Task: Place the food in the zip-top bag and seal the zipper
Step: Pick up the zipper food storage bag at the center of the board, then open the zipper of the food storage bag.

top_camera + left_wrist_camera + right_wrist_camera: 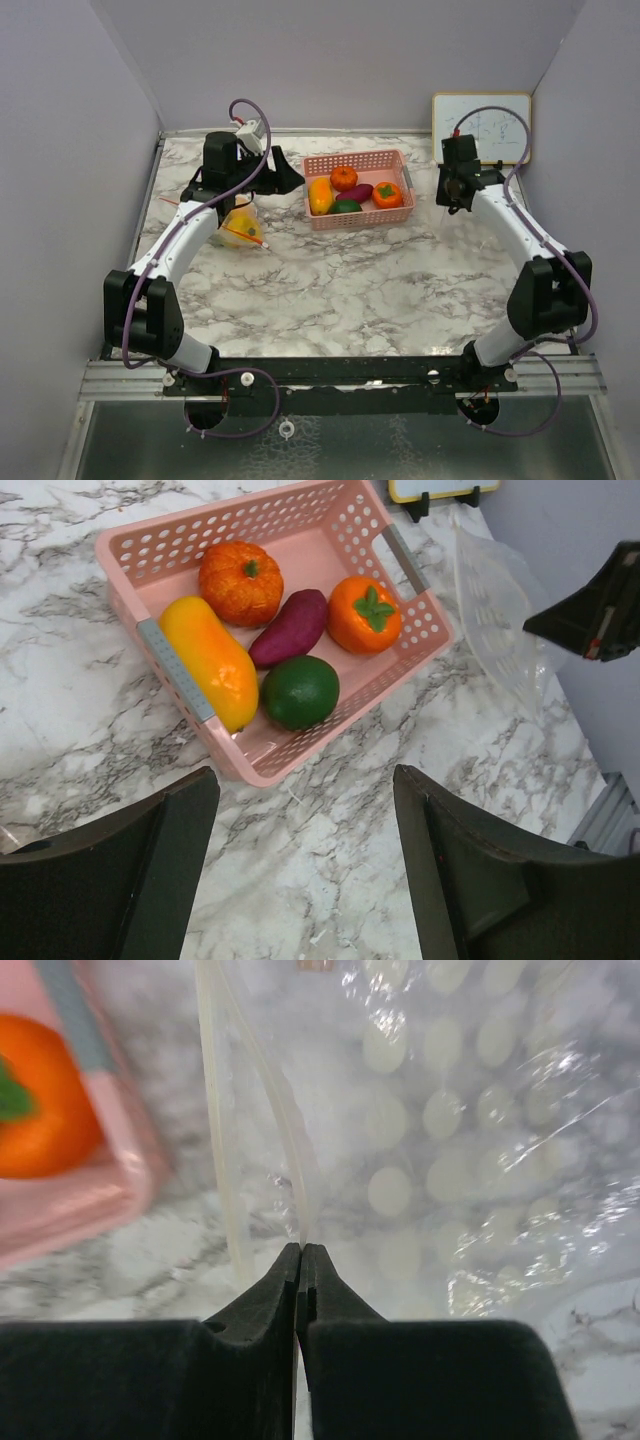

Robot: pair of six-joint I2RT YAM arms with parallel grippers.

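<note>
Several glossy food pieces lie in a pink basket (355, 158): an orange one (240, 580), a yellow-orange one (210, 660), a dark purple one (290, 628), an orange one with a green leaf (368, 613) and a green one (300, 690). My left gripper (305, 880) is open and empty over the table by the basket's left end (288, 180). My right gripper (300, 1250) is shut on the pale mouth edge of a clear white-dotted bag (460, 1110) right of the basket (495, 610). A second clear bag (240, 228), with an orange-red strip and a yellow piece inside, lies under my left arm.
A small whiteboard (481, 127) stands at the back right against the wall. Grey walls close the marble table (340, 280) on three sides. My right gripper (452, 190) shows in the left wrist view as a dark shape (600, 610) past the dotted bag.
</note>
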